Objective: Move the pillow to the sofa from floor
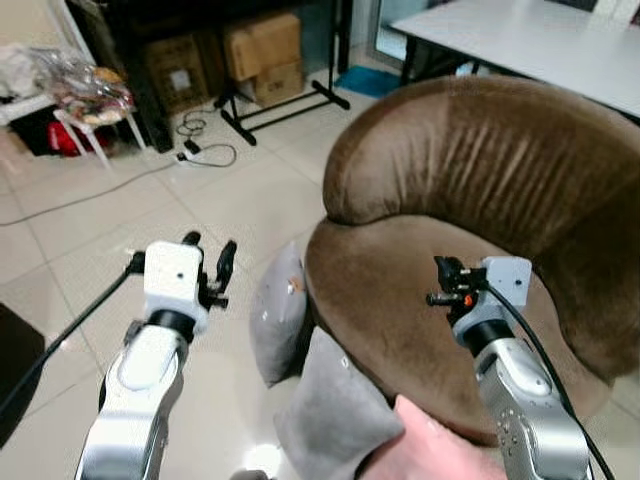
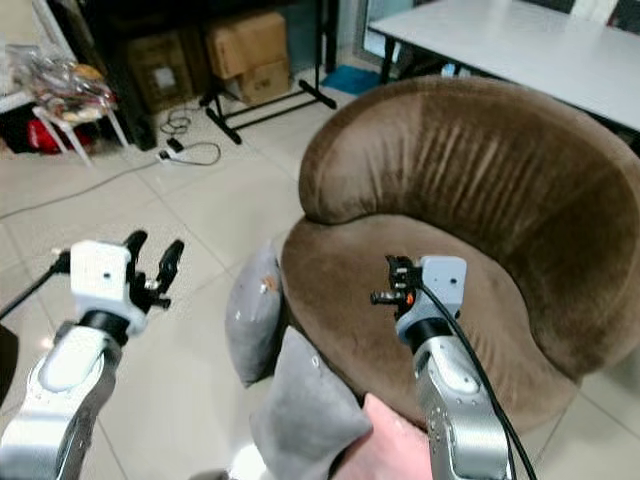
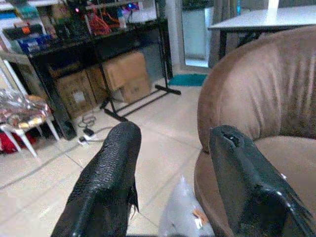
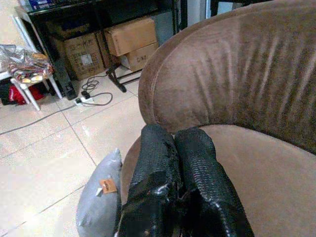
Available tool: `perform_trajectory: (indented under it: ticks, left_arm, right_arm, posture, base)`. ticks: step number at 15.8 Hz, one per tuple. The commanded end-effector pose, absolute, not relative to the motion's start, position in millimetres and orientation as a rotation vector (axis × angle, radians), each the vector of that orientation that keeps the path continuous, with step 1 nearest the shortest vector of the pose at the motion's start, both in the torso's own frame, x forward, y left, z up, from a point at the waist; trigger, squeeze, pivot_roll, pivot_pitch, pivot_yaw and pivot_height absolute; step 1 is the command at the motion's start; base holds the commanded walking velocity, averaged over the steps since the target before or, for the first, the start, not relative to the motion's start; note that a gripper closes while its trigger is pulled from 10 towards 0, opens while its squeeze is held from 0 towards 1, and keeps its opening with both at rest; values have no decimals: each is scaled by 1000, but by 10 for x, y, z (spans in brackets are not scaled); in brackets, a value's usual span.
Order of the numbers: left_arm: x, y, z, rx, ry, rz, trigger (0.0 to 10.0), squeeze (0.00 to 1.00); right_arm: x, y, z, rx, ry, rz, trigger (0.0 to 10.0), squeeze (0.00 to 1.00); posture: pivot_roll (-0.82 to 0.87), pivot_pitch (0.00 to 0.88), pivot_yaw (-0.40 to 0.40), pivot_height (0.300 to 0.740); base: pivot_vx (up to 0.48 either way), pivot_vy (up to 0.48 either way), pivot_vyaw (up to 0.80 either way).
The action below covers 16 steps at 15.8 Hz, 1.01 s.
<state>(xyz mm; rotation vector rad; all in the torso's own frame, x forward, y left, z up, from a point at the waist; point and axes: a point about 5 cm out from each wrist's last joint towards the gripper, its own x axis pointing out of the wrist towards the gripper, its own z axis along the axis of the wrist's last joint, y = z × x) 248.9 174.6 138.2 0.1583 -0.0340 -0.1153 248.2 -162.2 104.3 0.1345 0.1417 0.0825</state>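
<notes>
A grey pillow (image 1: pixel 280 315) stands on edge on the tiled floor, leaning against the front of the round brown sofa (image 1: pixel 480 170). A second grey pillow (image 1: pixel 335 410) lies nearer to me, also against the sofa's base. My left gripper (image 1: pixel 210 245) hovers open over the floor just left of the upright pillow, nothing between its fingers (image 3: pixel 113 168). The left wrist view looks past them at the pillow (image 3: pixel 185 217) below. My right gripper (image 1: pixel 443 280) is shut and empty, raised over the sofa seat; its wrist view shows the pillow (image 4: pixel 98 197) beside the seat edge.
Cardboard boxes (image 1: pixel 262 55) and a black rack's feet (image 1: pixel 280 105) stand at the back, with cables and a power strip (image 1: pixel 195 150) on the floor. A white stool with bags (image 1: pixel 85 100) is far left, a white table (image 1: pixel 540 40) behind the sofa. A pink pillow lies by the nearer pillow.
</notes>
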Motion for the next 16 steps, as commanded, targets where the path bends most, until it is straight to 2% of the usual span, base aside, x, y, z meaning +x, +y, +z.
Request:
perform_trajectory:
  ticks: [1,3,4,12,16]
  left_arm:
    - [2535,1754,1354,192,-30,-127,10000,0]
    - [2581,1746,1356,196,-34,-136,10000,0]
    - [2624,1731,1372,199,-44,-148,10000,0]
    - [2753,1730,1372,204,-55,-174,10000,0]
    - [2758,1744,1353,202,-58,-161,10000,0]
  right_arm:
    - [2492,-1710,1054,133,149,1,10000,0]
    - [2512,-1744,1055,115,142,-43,10000,0]
    - [2534,-1777,1101,7,112,-75,10000,0]
    - [2571,-1831,1130,164,37,-121,10000,0]
    - [2602,-1769,1076,102,79,-76,10000,0]
  posture:
    - [-128,0,37,740]
    - [-139,0,52,740]
    - [-147,0,63,740]
    - [-168,0,92,740]
    - [-160,0,78,740]
  base:
    - [0,0,0]
    - [0,0,0]
    - [0,0,0]
    - [0,0,0]
    - [0,0,0]
